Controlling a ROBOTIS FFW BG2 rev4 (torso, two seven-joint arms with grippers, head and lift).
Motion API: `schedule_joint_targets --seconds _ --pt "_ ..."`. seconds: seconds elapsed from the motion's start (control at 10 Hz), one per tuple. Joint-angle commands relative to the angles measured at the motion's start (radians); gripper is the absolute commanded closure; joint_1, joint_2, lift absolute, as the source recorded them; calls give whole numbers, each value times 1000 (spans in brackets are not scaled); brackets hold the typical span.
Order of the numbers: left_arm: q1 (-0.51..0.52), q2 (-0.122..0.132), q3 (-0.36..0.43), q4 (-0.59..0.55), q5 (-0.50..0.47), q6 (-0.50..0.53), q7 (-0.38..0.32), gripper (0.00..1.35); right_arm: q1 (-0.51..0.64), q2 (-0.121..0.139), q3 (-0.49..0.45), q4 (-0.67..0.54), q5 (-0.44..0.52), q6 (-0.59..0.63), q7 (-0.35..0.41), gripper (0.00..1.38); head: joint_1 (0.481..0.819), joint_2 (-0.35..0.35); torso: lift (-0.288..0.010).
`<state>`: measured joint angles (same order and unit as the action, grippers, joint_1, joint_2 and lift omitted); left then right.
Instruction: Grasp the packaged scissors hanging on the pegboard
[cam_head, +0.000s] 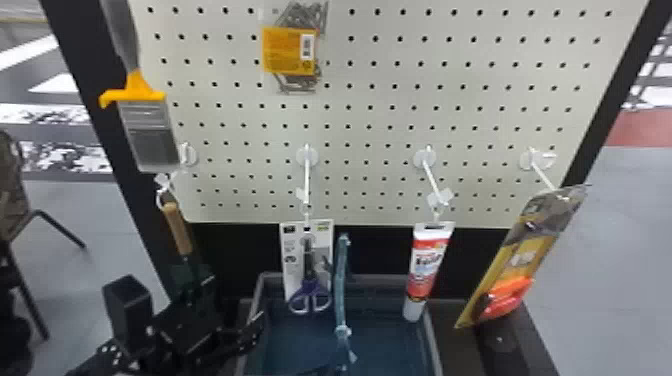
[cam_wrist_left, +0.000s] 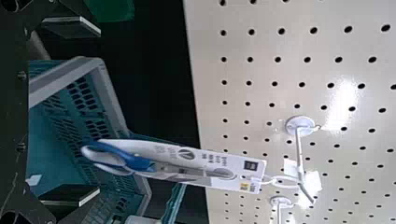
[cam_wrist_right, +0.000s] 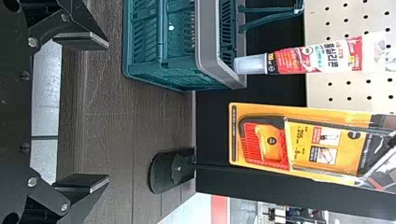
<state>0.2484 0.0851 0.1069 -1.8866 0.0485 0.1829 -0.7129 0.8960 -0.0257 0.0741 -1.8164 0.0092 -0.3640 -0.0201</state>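
Observation:
The packaged scissors (cam_head: 308, 270) hang by a loop from a white hook on the pegboard (cam_head: 370, 115), blue handles downward over the basket. My left gripper (cam_head: 200, 310) is low and to the left of them, touching nothing. In the left wrist view the scissors package (cam_wrist_left: 187, 165) lies ahead of my left gripper (cam_wrist_left: 72, 112), whose two fingers stand wide apart with the blue handles just beyond the tips, nearer the lower finger. My right gripper (cam_wrist_right: 84, 112) is spread open with nothing between its fingers, over the floor side near the basket.
A teal basket (cam_head: 432, 345) with a raised handle (cam_head: 341, 285) stands below the hooks. A wood-handled tool (cam_head: 177, 227) and a brush (cam_head: 150, 130) hang left; a red-and-white tube (cam_head: 426, 265) and a yellow saw package (cam_head: 522, 257) hang right.

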Motion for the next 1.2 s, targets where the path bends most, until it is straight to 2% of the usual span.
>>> schedule_joint_targets --seconds 0.0,0.2,0.7,1.1 --pt "-70 27 -26 37 16 24 -13 117 -6 0 -1 4 0 0 5 272 549 0 -100" --pt "-119 45 -49 52 48 49 -34 124 -11 1 1 9 0 0 12 272 549 0 -100" --pt "-192 44 -105 140 157 75 -68 124 -15 6 -1 19 0 0 20 272 549 0 -100" --pt "-267 68 -156 177 202 110 -118 124 -19 6 1 23 -3 0 23 272 549 0 -100"
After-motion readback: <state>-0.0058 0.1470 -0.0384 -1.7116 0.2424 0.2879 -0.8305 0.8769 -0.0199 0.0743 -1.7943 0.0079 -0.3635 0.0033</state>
